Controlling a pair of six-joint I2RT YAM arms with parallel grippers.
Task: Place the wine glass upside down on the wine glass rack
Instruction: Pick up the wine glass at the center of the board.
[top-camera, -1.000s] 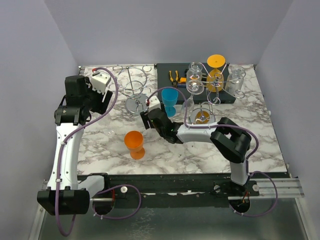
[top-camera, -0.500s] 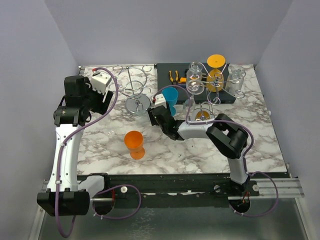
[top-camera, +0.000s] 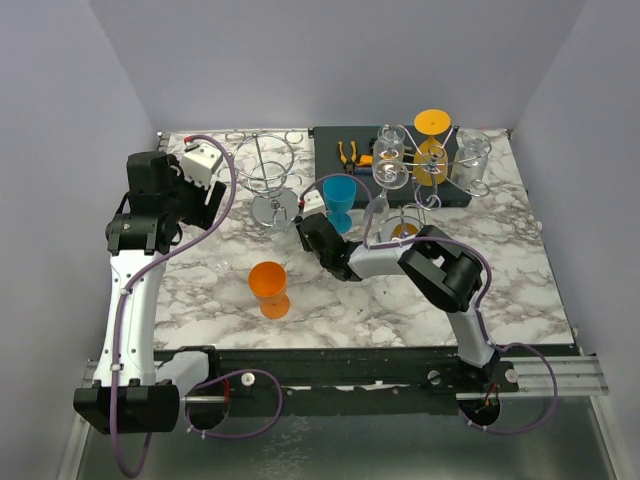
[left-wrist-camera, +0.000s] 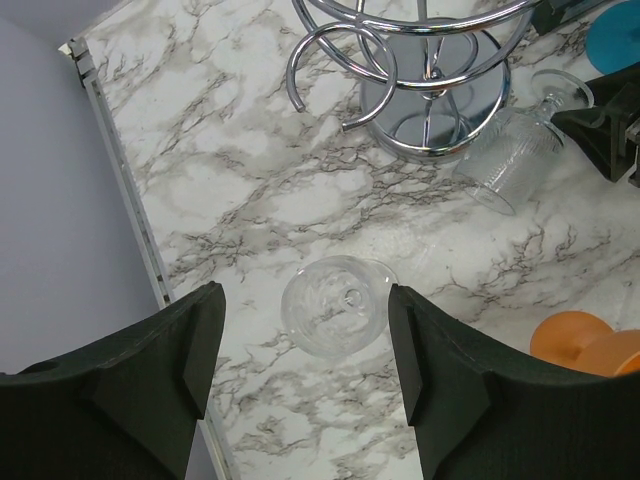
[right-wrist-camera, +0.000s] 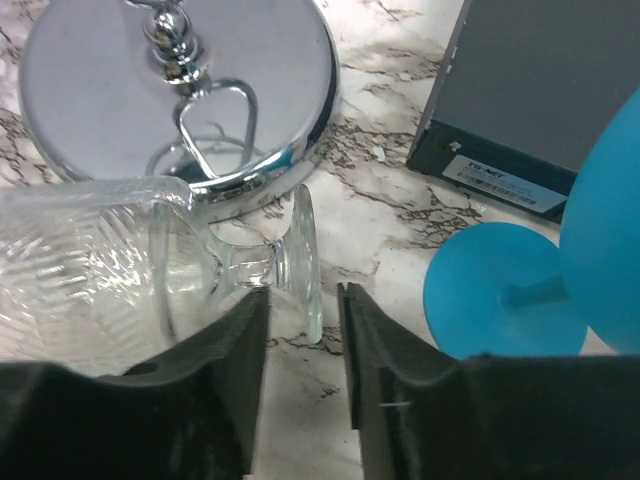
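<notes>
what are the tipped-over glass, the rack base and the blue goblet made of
Tipped-over glass: clear ribbed glass or perhaps plastic, see-through. Rack base: polished chrome-like metal, mirrors its wire. Blue goblet: likely matte opaque plastic, flat colour without glints.

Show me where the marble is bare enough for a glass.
Bare: the front-right marble between the right arm and the table edge; the front strip right of the orange glass. Crowded: around the chrome rack, lying glass and blue glass.
</notes>
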